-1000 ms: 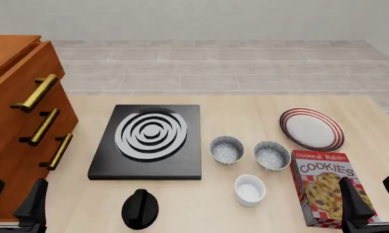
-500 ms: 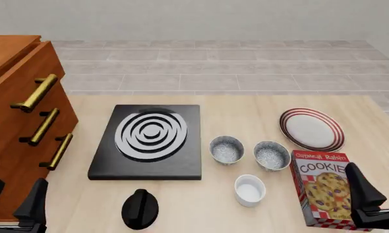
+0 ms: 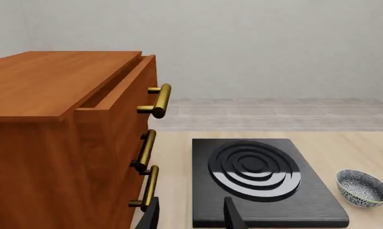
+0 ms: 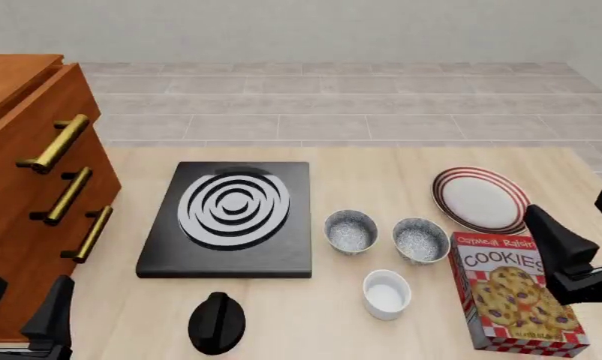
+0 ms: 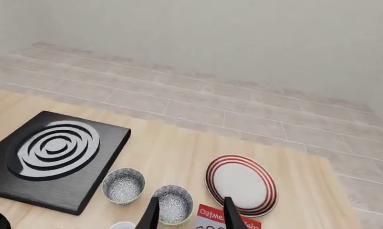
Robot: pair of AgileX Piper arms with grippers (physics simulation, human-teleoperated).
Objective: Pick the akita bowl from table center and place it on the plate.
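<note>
The front view looks forward and down on the table [image 4: 381,169] from the arms' side. The left wrist view sits low, facing the drawer cabinet [image 3: 64,143] and stove plate [image 3: 255,179]. The right wrist view looks down from higher. All three share the stove plate.

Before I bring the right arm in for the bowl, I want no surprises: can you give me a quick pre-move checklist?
1. Right gripper open and empty: ok.
2. Target identity: two look-alike speckled bowls, left bowl and right bowl; cannot tell which is the akita bowl.
3. Plate free of objects: ok.
4. Cookie box under the right gripper: not ok, stay above it.
5. Left gripper away from the bowls: ok.
</note>
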